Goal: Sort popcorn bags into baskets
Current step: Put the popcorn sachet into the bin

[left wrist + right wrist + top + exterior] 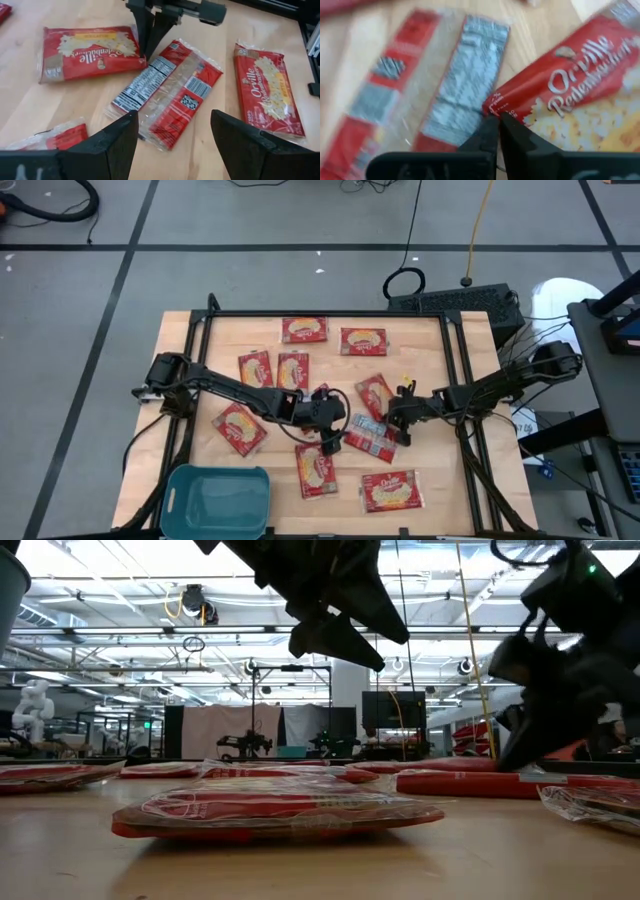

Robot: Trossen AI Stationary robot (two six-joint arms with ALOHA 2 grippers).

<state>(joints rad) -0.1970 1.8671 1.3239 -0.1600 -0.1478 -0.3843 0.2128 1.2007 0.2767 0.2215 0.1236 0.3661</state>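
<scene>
A pale wooden table (430,480) inside a black frame stands on a grey floor with dark tape lines, and a teal basket (217,500) sits empty at its near-left corner. The right gripper (404,416) is down in the middle of the table with its fingers pressed together at the corner of a face-up popcorn bag (375,394), just where that bag meets a back-side-up bag (368,438); it looks to have pinched the wrapper's edge, though the wrist view is too smeared to be sure the film is really between the fingers. The left gripper (326,420) hangs just beside it over the back-side-up bag, jaws spread wide and holding nothing. To do this pick well, I would judge that the right arm should lift slowly and straight up so a thin corner grip does not slip, and check that the neighbouring bag does not drag along, before carrying across to the basket; the left arm should keep clear of that path. Counting from above: ten bags on the table, nine face up and one back side up, none in the one basket.
</scene>
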